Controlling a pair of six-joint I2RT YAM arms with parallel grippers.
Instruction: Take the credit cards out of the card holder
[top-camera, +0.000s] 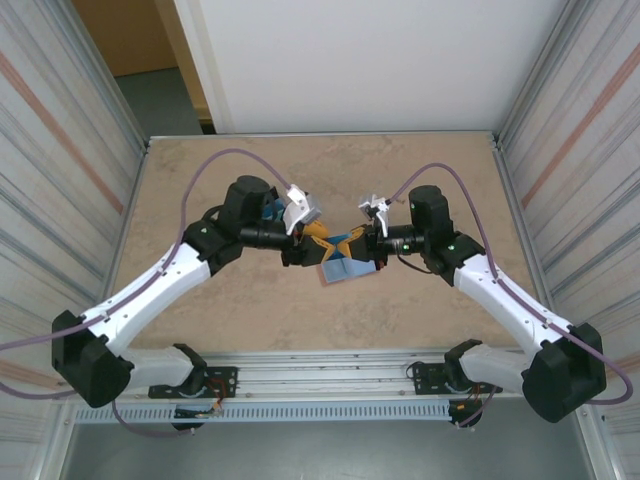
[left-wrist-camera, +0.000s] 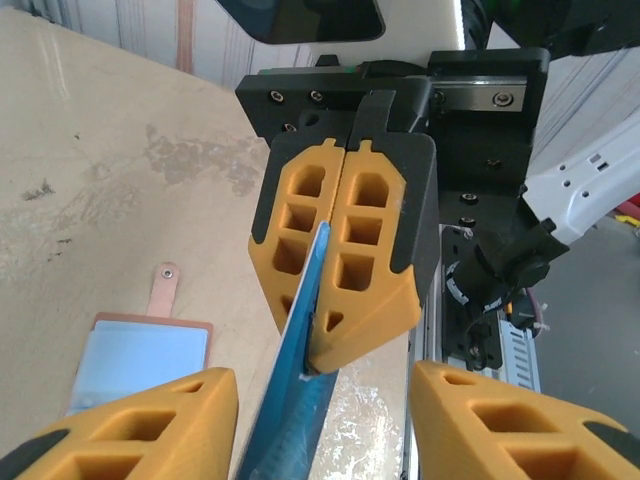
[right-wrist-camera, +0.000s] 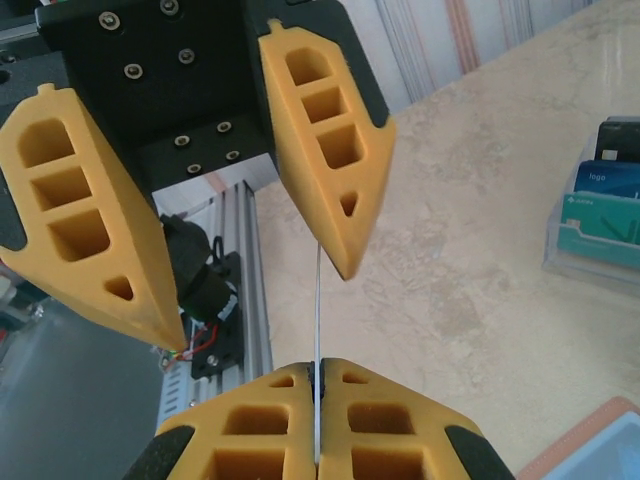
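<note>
- The right end effector (left-wrist-camera: 322, 345) is closed tight on a blue credit card (left-wrist-camera: 295, 400), pinching it edge-on near one end, and the card is lifted off the surface (left-wrist-camera: 100, 150)
- The left end effector (right-wrist-camera: 255, 300) is about half open; the card runs through the gap between its pads and neither pad appears to touch it, so it holds nothing
- The card holder (left-wrist-camera: 140, 360) lies open and flat on the surface beside and below the held card, blue-grey inside up, its snap tab (left-wrist-camera: 165, 285) pointing away
- The card looks very light, thin and stiff with a slight flex; its glossy faces are likely slippery, so a flat pinch across both faces well in from the edge should hold best
- The card holder looks soft and light, so it may slide or lift if a card drags in a pocket
- Writing: in the card pile (right-wrist-camera: 600, 215) on the surface, one blue card carries a small word that looks like "logo"; the other print is too small to read
</note>
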